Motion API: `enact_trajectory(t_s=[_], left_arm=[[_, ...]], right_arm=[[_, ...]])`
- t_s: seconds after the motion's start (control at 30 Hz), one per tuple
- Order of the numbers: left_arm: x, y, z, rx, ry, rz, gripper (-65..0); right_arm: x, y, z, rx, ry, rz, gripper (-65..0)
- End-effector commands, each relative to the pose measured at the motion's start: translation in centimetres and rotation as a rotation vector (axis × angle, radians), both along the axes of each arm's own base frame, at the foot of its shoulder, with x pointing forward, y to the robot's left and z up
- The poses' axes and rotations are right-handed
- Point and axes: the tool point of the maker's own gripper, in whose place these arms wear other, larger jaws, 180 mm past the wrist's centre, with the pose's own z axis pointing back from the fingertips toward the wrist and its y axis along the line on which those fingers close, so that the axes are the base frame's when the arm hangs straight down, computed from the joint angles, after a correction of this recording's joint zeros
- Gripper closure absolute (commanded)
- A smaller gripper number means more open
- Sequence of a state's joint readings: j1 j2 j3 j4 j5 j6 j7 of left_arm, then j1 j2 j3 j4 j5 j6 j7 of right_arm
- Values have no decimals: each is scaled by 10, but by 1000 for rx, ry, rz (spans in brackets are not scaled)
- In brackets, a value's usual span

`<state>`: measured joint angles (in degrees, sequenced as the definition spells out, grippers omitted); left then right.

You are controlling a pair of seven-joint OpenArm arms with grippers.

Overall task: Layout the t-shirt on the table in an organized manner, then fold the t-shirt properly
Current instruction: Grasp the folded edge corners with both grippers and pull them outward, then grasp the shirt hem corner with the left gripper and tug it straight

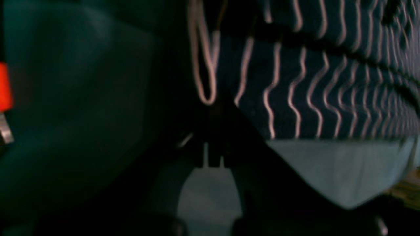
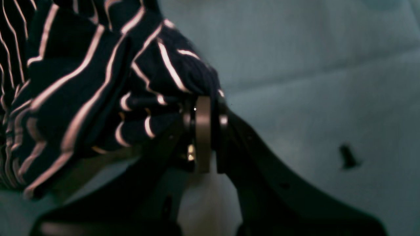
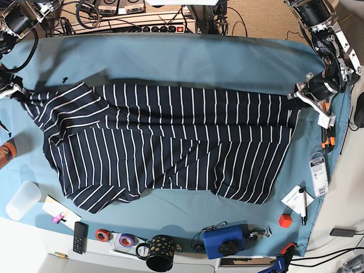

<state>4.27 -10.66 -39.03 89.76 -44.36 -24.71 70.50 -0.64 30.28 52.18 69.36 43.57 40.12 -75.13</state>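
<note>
A robotics lab or workshop. Cables (image 3: 122, 14) and a power strip (image 3: 159, 27) line the table (image 3: 187, 57); tape rolls (image 3: 114, 238) and tools (image 3: 226, 242) clutter its edge.

The left gripper (image 1: 213, 157) is lost in dark blur, its jaws not readable. At the right gripper (image 2: 205, 131) shirt (image 2: 98, 85) cloth hides the fingertips. Left of it the shirt is cut by the picture edge; a dark speck (image 2: 347, 157) to its right is too blurred to name
</note>
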Motion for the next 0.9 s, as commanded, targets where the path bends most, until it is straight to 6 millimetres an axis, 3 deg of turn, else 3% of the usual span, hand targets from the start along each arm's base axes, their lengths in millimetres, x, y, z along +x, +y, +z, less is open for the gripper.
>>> enact_trajectory(t_s=[0.0, 0.33, 0.57, 0.77, 0.8, 0.87], left_arm=[[6, 5, 10, 13, -34, -6, 0], [-11, 5, 2, 28, 39, -43, 0], [-41, 14, 4, 80, 68, -69, 0], [-47, 9, 7, 43, 27, -79, 0], [-46, 8, 8, 49, 18, -94, -19], [-45, 7, 9, 54, 2, -102, -176]], right_arm=[[6, -12, 20, -34, -44, -2, 0], [-40, -21, 19, -93, 28, -13, 0], [-75, -28, 20, -80, 63, -48, 0], [-75, -24, 26, -39, 11, -53, 0], [-74, -21, 25, -33, 12, -45, 0], [-73, -16, 20, -25, 36, -23, -38]])
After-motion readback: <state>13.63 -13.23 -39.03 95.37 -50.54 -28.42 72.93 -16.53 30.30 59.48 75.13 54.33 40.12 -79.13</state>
